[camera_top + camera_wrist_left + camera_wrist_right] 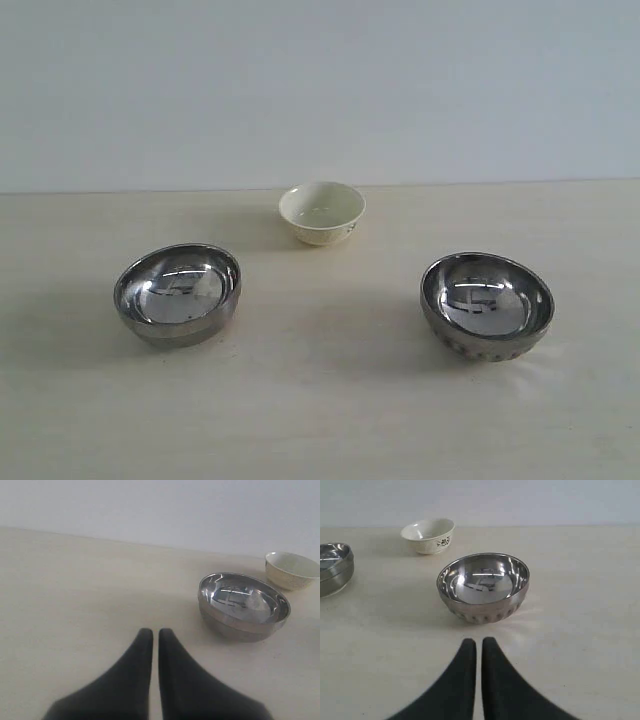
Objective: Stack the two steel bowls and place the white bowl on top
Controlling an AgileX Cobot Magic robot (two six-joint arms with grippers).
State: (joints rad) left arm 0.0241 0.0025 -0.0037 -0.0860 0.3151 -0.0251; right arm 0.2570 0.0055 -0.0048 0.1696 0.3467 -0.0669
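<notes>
Closest in each wrist view, the left gripper (155, 632) and right gripper (478, 642) have their dark fingers drawn almost together, holding nothing. Nothing is stacked yet. The smooth steel bowl (178, 293) sits on the left of the desk (320, 420), the dimpled steel bowl (487, 305) is well apart on the right, and the white bowl (322, 212) is behind and between them. A sound first move, I judge, is to spread one gripper, pinch a steel rim squarely, lift it level, then centre it over the other bowl before lowering.

In the right wrist view the smooth, round, shiny steel bowl (332, 567) is cut by the picture's edge, only partly shown.
</notes>
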